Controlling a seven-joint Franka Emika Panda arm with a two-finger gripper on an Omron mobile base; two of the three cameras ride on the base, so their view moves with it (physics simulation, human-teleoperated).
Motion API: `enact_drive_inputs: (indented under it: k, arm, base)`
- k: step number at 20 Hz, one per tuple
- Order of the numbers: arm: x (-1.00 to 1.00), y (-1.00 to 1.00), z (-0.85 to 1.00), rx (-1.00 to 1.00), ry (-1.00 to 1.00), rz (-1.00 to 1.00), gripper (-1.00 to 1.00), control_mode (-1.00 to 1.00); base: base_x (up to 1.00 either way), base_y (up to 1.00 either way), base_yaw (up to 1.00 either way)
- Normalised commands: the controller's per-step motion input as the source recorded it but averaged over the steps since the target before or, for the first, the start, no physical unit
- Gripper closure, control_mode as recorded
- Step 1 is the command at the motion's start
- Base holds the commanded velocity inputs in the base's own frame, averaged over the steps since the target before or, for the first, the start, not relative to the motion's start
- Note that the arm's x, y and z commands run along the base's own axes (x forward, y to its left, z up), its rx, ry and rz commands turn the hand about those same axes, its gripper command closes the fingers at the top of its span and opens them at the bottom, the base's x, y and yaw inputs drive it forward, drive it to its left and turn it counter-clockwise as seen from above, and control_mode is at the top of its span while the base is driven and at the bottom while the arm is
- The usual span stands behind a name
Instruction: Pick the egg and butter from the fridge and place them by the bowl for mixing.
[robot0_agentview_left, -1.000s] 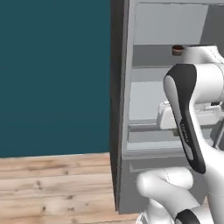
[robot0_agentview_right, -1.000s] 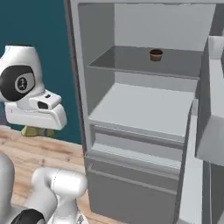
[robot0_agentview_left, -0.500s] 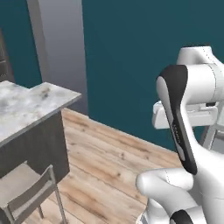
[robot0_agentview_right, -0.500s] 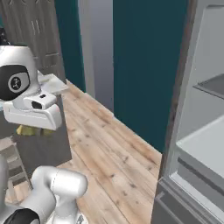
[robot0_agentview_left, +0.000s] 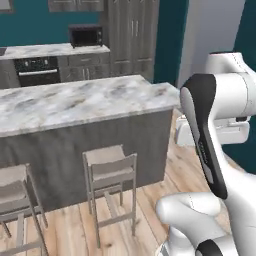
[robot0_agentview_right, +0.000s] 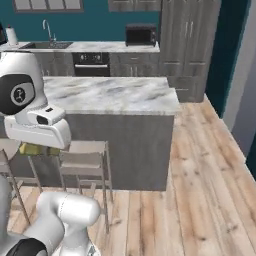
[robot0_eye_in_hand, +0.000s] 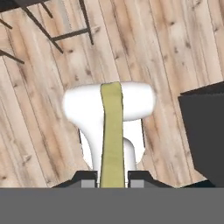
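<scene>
In the hand view the jaws are clamped on the butter (robot0_eye_in_hand: 112, 131), a pale yellow-green stick that rises from between the two dark fingertips (robot0_eye_in_hand: 87, 179) at 6 o'clock and points toward 12 o'clock, above the wooden floor (robot0_eye_in_hand: 175, 52). In the right base view a bit of the yellow stick shows just under the white hand at 9 o'clock, in front of a stool (robot0_agentview_right: 82, 155). The marble counter (robot0_agentview_left: 75, 100) of the island stands at 10 o'clock in the left base view, with two stools before it and a dark microwave (robot0_agentview_left: 86, 36) on the back counter at 12 o'clock.
</scene>
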Motion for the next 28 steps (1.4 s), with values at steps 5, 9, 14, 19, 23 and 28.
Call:
enact_drive_inputs:
  k: [5,9,14,19,23,28]
  arm:
    - [0.0,0.0,0.0,0.0,0.0,0.0,1.0,1.0]
    - [0.0,0.0,0.0,0.0,0.0,0.0,1.0,1.0]
    - [0.0,0.0,0.0,0.0,0.0,0.0,1.0,1.0]
    - [0.0,0.0,0.0,0.0,0.0,0.0,1.0,1.0]
    - [0.0,0.0,0.0,0.0,0.0,0.0,1.0,1.0]
    - [0.0,0.0,0.0,0.0,0.0,0.0,1.0,1.0]
  base:
    - [-0.15,0.01,1.0]
    - [-0.14,0.0,1.0]
    - [-0.14,0.0,1.0]
    - [0.03,0.0,1.0]
    - [0.82,0.13,0.67]
    - [1.0,0.71,0.01]
